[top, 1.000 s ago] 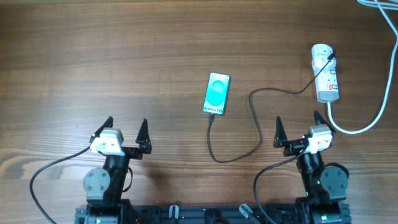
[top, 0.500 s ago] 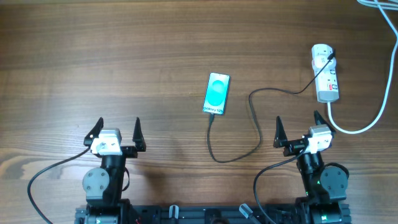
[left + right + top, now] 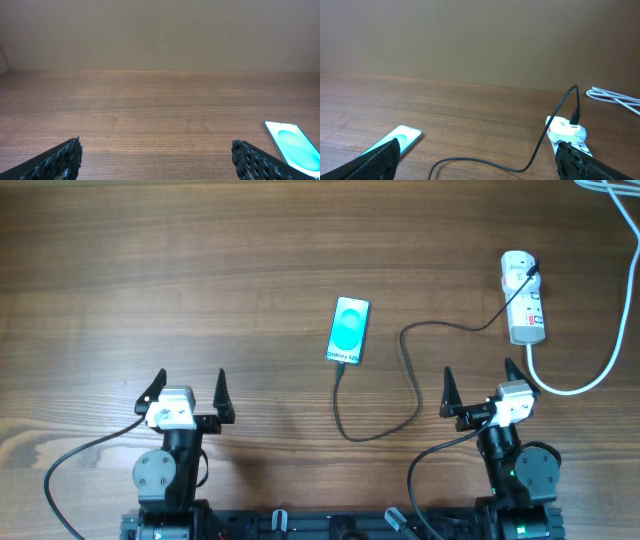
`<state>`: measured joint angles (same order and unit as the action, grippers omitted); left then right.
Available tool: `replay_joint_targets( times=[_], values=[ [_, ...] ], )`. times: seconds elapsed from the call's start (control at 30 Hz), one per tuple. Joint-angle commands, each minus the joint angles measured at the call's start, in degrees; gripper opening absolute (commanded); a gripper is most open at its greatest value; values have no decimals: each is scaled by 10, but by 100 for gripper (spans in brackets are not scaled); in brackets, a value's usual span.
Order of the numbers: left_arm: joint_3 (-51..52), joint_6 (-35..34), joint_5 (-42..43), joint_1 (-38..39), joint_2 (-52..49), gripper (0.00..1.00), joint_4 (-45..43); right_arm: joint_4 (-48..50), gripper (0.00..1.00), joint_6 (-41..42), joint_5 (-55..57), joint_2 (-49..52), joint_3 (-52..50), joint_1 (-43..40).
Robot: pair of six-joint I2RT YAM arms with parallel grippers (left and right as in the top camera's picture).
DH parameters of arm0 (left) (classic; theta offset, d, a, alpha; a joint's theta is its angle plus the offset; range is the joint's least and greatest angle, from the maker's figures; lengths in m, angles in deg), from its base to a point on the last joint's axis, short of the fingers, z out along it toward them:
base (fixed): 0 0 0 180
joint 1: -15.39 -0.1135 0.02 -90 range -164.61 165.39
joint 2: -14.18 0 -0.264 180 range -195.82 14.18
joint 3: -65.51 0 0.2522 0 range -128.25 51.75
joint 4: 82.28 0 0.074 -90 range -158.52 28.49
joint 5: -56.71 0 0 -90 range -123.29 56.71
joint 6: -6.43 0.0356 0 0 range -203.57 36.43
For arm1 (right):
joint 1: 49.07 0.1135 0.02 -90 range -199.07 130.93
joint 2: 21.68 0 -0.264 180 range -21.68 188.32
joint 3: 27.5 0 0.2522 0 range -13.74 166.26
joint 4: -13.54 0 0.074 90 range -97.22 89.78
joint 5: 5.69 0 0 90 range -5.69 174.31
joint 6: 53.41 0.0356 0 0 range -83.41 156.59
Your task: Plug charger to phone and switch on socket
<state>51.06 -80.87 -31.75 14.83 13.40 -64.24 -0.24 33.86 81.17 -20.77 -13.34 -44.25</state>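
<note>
While both arms hang back along the bottom edge of the overhead frame, nothing on the desk (image 3: 200, 260) is being touched. The left gripper (image 3: 190, 377) at lower left has its jaws spread wide with nothing between them, and its wrist view shows only bare wood in the gap. The right gripper (image 3: 478, 370) at lower right is the same, wide apart and empty.

The phone (image 3: 348, 330) lies flat in the middle of the frame, cyan screen up, with its white-band end turned toward the bottom edge. The charger (image 3: 415, 395) meets that end, drops into a loose loop toward the bottom, and swings up on the right. From there it runs across to its black plug (image 3: 530, 272), which sits in the top end of the socket (image 3: 523, 300) at upper right. That slack looks useful, since with so much loose cable nothing pulls on the phone.

The tip looks seated in the phone, but it is too small here to be sure. The switch position can't be read either.

The socket lies lengthwise, and its white cord (image 3: 590, 385) curls away toward the right edge. It sits directly above the right gripper, so that arm looks the natural one for the switch. A light strip could slide under a push, so pressing straight down seems the safer move.
</note>
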Motion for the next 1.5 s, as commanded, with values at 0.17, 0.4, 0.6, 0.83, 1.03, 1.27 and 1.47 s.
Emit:
replay_joint_targets(
  times=[0.17, 0.4, 0.6, 0.83, 1.03, 1.27, 1.47],
  values=[
    [4, -5, -1, -4, 6, 100, 1, 0, 100, -3, 3, -3, -1, -2],
    [4, -5, -1, -4, 6, 100, 1, 0, 100, -3, 3, -3, -1, -2],
    [4, -5, -1, -4, 6, 100, 1, 0, 100, -6, 5, -4, -1, -5],
    [4, -5, -1, -4, 6, 100, 1, 0, 100, -34, 7, -7, -1, -38],
    [4, -5, -1, -4, 6, 100, 1, 0, 100, -35, 10, -7, -1, -38],
    [4, -5, -1, -4, 6, 100, 1, 0, 100, -33, 3, -7, -1, -38],
    [4, -5, -1, -4, 6, 100, 1, 0, 100, -33, 3, -7, -1, -38]
  ],
)
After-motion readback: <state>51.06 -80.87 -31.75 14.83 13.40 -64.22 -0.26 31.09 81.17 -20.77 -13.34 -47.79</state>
